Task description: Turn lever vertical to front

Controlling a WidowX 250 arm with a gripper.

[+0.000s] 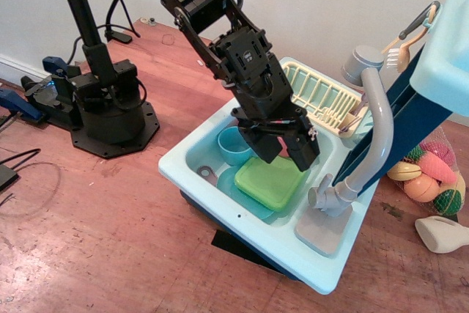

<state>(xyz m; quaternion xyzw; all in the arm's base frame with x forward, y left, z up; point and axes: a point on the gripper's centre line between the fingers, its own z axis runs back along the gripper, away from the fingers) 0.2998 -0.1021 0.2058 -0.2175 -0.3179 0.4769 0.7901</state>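
Note:
The lever is a grey plastic toy tap [376, 119] at the right edge of the light blue toy sink [242, 219]. Its tall curved pipe rises from a base [335, 199] with a short stub [318, 197] pointing left toward the basin, and its round head [358, 64] is at the top. My black gripper [281, 149] hangs over the basin, left of the tap base and apart from it. Its fingers [304, 153] are spread, with nothing clearly held. It is just above a green square plate [272, 181].
A blue cup [234, 144] and a blue plate [238, 181] lie in the basin. A pale yellow dish rack [322, 97] sits behind, and a grey-handled brush [410, 31] leans at the back right. A net bag of toy fruit [429, 174] and a white object [443, 234] lie on the floor at right. A black arm stand [110, 115] is at left.

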